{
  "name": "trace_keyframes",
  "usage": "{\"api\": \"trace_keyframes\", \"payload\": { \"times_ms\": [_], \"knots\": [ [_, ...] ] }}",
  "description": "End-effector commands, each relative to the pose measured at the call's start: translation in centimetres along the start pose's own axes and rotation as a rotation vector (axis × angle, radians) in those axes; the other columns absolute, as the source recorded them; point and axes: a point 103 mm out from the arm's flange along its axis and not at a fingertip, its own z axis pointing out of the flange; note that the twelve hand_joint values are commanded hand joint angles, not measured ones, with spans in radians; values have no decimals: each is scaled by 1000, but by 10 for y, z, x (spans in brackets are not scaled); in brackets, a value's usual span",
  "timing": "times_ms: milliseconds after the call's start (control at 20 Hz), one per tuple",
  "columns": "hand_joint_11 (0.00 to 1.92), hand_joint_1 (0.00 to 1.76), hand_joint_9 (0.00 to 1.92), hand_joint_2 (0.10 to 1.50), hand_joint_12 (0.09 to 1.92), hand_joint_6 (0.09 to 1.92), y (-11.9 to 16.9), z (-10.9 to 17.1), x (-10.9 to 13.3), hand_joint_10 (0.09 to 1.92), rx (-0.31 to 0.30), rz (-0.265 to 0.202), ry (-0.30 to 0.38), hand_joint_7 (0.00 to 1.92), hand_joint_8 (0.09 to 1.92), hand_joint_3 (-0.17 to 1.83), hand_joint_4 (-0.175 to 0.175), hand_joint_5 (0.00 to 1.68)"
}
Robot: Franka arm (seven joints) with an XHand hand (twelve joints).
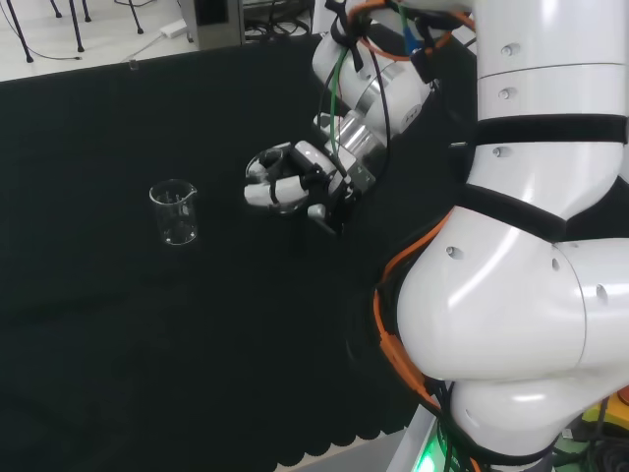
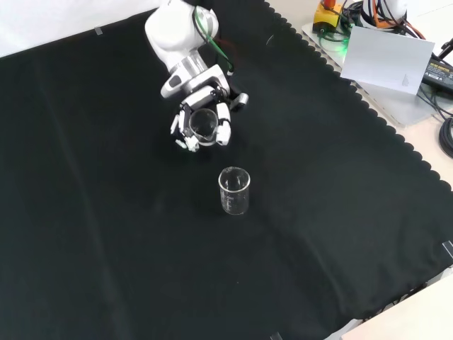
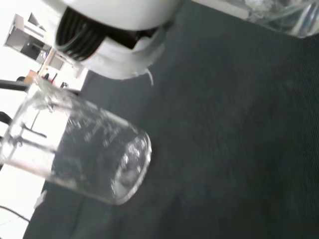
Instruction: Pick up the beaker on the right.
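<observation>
Glass beakers, I counted 2 on the black cloth (image 2: 106, 212). One beaker (image 2: 204, 125) sat inside the hand (image 2: 202, 120), w/ fingers (image 2: 224, 127) curled round its wall, so the hand was closed on it; in head view the held beaker (image 1: 286, 193) was barely visible betw. the fingers of the hand (image 1: 290, 177). I couldn't tell whether its base still touched the cloth. The other beaker (image 2: 234, 190) stood upright & free, just below the hand in front view, apart from it; in head view it (image 1: 174, 212) was to the left of the hand. Wrist view showed that free beaker (image 3: 79, 149) close & large, plus a glass edge (image 3: 279, 17) near the hand. Cloth around both was bare, w/ open room on all sides; its scalloped edge (image 2: 382, 120) ran well off to the right in front view, beside a grey box (image 2: 386, 60).
</observation>
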Motion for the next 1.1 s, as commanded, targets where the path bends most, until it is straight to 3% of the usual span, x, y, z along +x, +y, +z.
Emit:
{"api": "trace_keyframes", "payload": {
  "times_ms": [50, 250, 550, 1100],
  "knots": [
    [711, 1109, 1319, 762, 1131, 612, 1, -42, 21, 221, -72, 5, -80, 1560, 132, 465, 175, 1265],
    [836, 1119, 1468, 698, 1082, 626, -1, -48, 29, 166, -67, 2, -110, 1679, 87, 576, 175, 1281],
    [1228, 1126, 1665, 664, 871, 642, -2, -42, 39, 156, -37, -12, -134, 1758, 87, 639, 175, 1287],
    [1279, 1128, 1689, 660, 836, 637, -11, -53, 61, 156, -27, -66, -43, 1768, 87, 643, 175, 1292]
  ]
}}
